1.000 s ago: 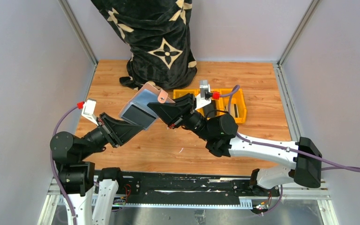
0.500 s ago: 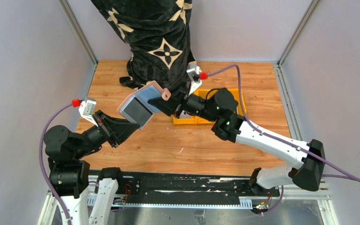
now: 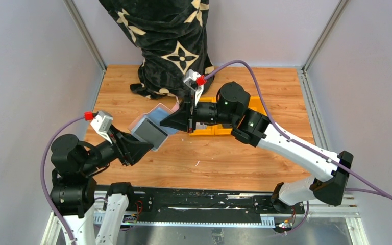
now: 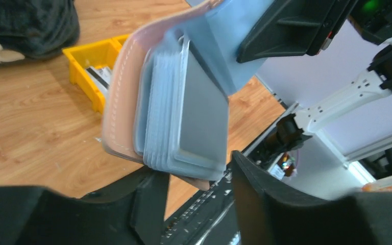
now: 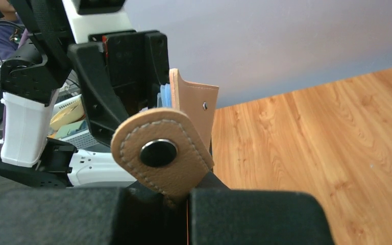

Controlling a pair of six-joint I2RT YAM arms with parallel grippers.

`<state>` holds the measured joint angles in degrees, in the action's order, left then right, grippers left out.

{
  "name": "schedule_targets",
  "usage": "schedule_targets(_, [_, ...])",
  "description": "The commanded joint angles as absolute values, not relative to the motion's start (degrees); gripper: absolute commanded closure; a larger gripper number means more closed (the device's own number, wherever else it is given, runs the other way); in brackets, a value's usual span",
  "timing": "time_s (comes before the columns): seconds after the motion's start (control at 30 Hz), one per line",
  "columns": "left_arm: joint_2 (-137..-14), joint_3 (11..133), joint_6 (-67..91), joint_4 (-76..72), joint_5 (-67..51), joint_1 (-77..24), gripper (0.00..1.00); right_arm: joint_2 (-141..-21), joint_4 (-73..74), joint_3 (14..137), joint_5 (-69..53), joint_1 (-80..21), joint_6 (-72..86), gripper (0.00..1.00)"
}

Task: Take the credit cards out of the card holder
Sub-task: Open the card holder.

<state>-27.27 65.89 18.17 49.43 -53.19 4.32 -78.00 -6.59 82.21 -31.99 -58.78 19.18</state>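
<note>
The card holder is a tan leather wallet hanging in the air between both arms, folded open. Its grey pockets show several stacked pale blue-grey plastic sleeve edges. My right gripper is shut on the holder's rounded flap with the black snap, pinching it at its base. The holder's lower end sits between my left gripper's jaws, which stand apart. A gap shows between the holder and the right-hand finger.
A yellow compartment bin stands on the wooden table behind the right arm, also in the left wrist view. A dark patterned cloth hangs over the table's far side. Grey walls close in left and right.
The right arm swung back and left, and its gripper opened and re-shut on the flap. The holder came lower and flatter. The left jaws have widened.
</note>
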Motion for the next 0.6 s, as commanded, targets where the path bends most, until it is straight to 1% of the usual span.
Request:
schedule_targets(0.0, [-25.15, 64.46, 21.42, 43.1, -52.51, 4.31, 0.39, -76.97, -14.72, 77.16, -33.38, -58.36, 27.37, 1.0])
schedule_targets(0.03, [-24.35, 62.07, 24.14, 39.9, -52.82, 4.31, 0.36, -76.22, -21.48, 73.23, -31.74, -58.36, 31.99, 1.0])
schedule_targets(0.07, [-23.34, 60.37, 26.31, 37.2, -52.9, 4.31, 0.36, -75.6, -27.34, 71.61, -29.75, -58.44, 34.91, 1.0])
schedule_targets(0.1, [-22.49, 58.97, 28.11, 35.2, -52.99, 4.31, 0.37, -75.0, -33.86, 68.69, -26.94, -58.45, 37.91, 1.0])
schedule_targets(0.23, [-21.91, 55.23, 34.4, 29.01, -53.78, 4.31, 0.45, -75.02, -50.26, 62.33, -20.82, -58.65, 46.12, 1.0])
schedule_targets(0.33, [-21.44, 53.58, 38.85, 24.57, -54.66, 4.31, 0.49, -75.93, -59.59, 58.95, -17.12, -59.23, 50.3, 1.0])
schedule_targets(0.4, [-21.27, 52.87, 41.84, 21.97, -54.93, 4.31, 0.49, -76.48, -64.21, 56.92, -14.31, -59.7, 51.48, 1.0])
schedule_targets(0.47, [-21.28, 52.77, 43.0, 21.19, -54.93, 4.31, 0.49, -76.98, -67.35, 55.5, -12.58, -60.08, 52.32, 1.0])
schedule_targets(0.57, [-21.26, 52.82, 43.86, 20.79, -54.65, 4.31, 0.45, -77.94, -70.01, 54.69, -12.25, -60.43, 53.88, 1.0])
